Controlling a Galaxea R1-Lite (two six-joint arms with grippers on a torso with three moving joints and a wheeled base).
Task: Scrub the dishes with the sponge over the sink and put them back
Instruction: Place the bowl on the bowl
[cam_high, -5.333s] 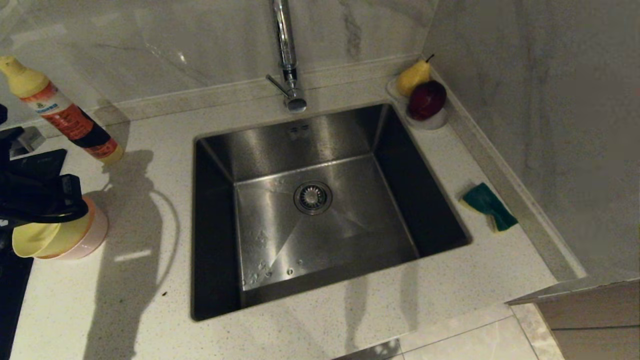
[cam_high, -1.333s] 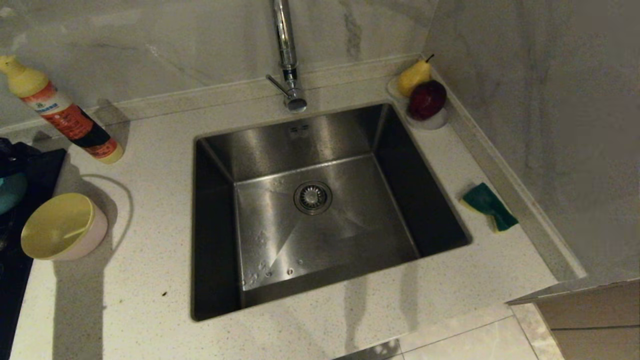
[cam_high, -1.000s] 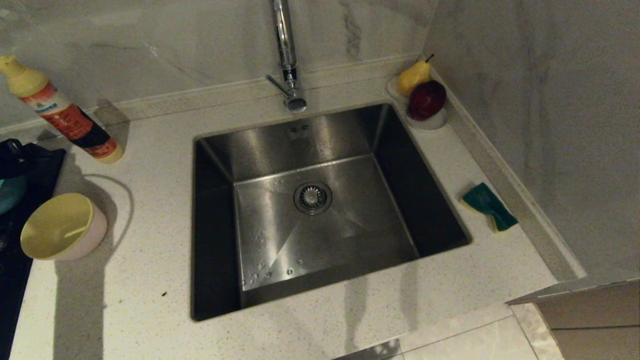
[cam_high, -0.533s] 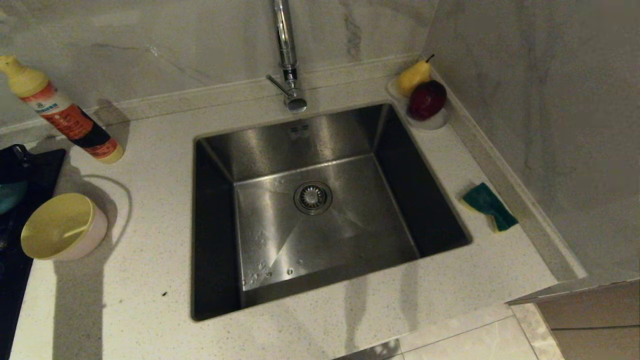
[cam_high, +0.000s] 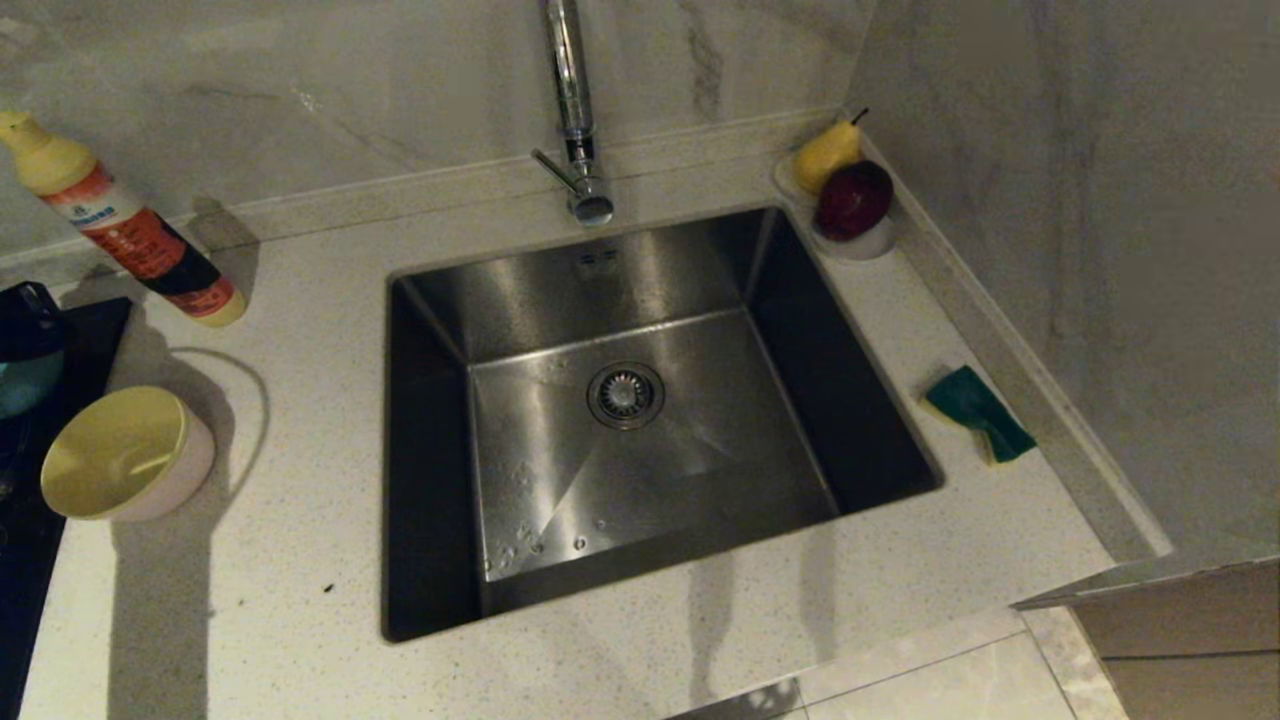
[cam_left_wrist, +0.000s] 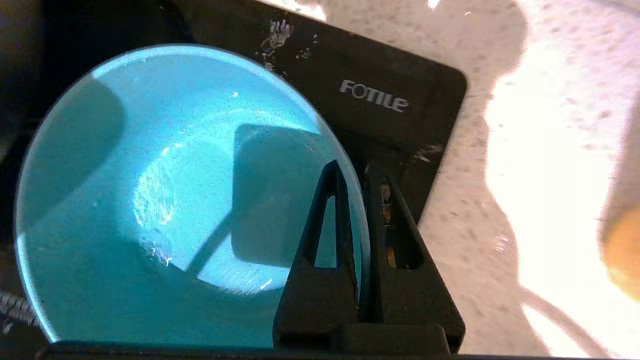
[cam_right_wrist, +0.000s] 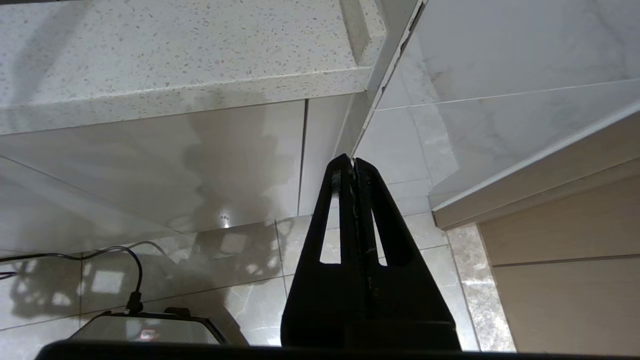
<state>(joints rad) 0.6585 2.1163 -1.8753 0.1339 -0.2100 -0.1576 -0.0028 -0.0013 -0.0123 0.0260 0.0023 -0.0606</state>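
Note:
At the counter's far left, my left gripper (cam_left_wrist: 351, 167) is shut on the rim of the light blue bowl (cam_left_wrist: 165, 200), one finger inside and one outside. The head view catches only the edge of this bowl (cam_high: 18, 385) under the dark gripper (cam_high: 28, 315). The yellow bowl (cam_high: 110, 450) sits nested in the pink bowl (cam_high: 195, 470) on the counter, left of the sink (cam_high: 700, 470). The sponge (cam_high: 978, 412), green face up, lies on the counter right of the sink. My right gripper (cam_right_wrist: 352, 161) hangs shut and empty beyond the counter edge.
The blue bowl rests on a black cooktop (cam_left_wrist: 390, 75). A tall chrome tap (cam_high: 572, 110) rises behind the sink. A detergent bottle (cam_high: 130, 235) stands at the back left. A white fruit dish (cam_high: 868, 243) with a pear and a red fruit sits in the back right corner.
My left gripper left the yellow bowl, moved to the far left edge and closed on the blue bowl's rim. The yellow bowl has settled into the pink bowl; the pink bowl, sponge and right arm have not moved.

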